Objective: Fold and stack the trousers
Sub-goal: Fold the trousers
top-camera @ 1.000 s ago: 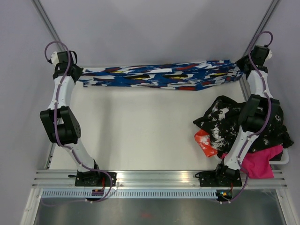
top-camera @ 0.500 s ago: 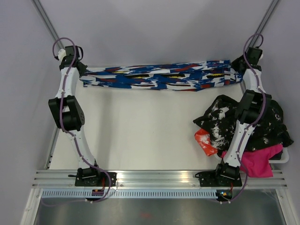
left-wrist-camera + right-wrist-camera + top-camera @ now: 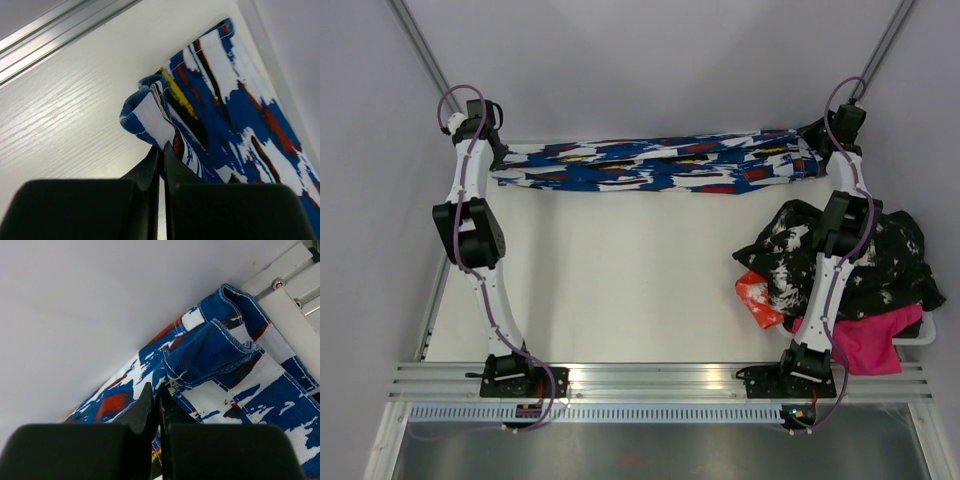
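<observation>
The trousers point(image 3: 655, 163), royal blue with white, red, black and yellow splashes, are stretched in a long band across the far edge of the table. My left gripper point(image 3: 496, 152) is shut on their left end; in the left wrist view the jaws point(image 3: 162, 150) pinch a fold of the hem point(image 3: 150, 112). My right gripper point(image 3: 823, 145) is shut on their right end; in the right wrist view the jaws point(image 3: 156, 392) pinch the waistband point(image 3: 210, 352) close to the back wall.
A pile of clothes lies at the right side of the table: a black and white garment point(image 3: 790, 255), an orange-red piece point(image 3: 756, 302) and a pink one point(image 3: 875, 345). Aluminium rails point(image 3: 660, 378) run along the near edge. The back wall point(image 3: 650, 70) is close behind the trousers.
Both arms have come down lower, with the stretched trousers still along the far edge of the table. Both grippers stay shut on the fabric.
</observation>
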